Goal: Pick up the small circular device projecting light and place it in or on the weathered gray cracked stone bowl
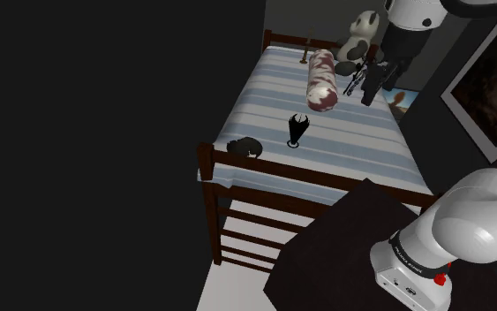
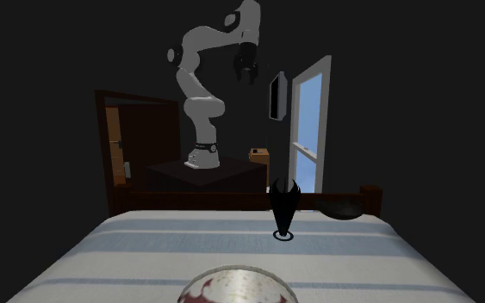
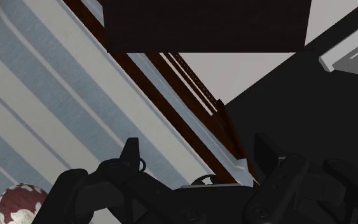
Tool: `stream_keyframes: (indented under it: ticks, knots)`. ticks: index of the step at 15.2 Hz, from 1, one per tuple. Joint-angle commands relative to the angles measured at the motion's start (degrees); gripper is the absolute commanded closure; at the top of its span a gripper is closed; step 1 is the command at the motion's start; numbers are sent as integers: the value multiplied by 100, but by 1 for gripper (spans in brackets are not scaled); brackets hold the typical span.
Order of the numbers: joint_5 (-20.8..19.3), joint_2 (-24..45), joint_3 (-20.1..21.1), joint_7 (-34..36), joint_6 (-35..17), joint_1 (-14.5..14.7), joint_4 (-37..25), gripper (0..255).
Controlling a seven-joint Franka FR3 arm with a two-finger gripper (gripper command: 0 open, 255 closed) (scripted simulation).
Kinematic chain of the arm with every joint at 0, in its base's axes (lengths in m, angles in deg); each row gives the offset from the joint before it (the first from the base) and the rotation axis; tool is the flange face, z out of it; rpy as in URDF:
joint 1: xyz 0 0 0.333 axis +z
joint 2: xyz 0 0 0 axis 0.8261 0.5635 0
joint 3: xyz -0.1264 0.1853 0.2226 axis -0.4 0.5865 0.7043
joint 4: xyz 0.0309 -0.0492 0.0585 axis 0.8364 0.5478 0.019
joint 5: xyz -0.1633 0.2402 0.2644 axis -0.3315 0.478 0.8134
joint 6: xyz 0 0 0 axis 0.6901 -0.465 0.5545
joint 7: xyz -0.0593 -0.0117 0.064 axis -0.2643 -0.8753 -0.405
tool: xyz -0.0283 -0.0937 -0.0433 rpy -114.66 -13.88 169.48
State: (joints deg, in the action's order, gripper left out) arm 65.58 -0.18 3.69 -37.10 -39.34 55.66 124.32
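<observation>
Gripper [image 2: 247, 76] is hanging wide open, high up and well apart from the device [image 1: 297, 131], which is standing upright on the bed [image 1: 352, 150] near the bowl [image 1: 244, 147]. Probably light, rigid, tippy: pinching its narrow stem is looking safest.

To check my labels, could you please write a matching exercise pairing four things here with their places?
1 black device with round base
2 dark grey bowl
3 red-and-white cylindrical bolster
4 black-and-white panda plush

A by the striped bed's rail farthest from the stand
B at the opposite rail's corner
C upright mid-bed
D lying between panda and device

Pairs: 1-C, 2-B, 3-D, 4-A
</observation>
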Motion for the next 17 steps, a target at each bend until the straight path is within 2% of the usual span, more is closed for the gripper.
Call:
stream_keyframes:
  ticks: [1, 9, 17]
  knots:
    - [0, 0, 0, 0, 0, 0, 0, 0]
    - [-278, 1164, -672, -784, -1312, -98, 126, 0]
    - [-256, 2713, -1251, -1605, -2455, -131, -280, 0]
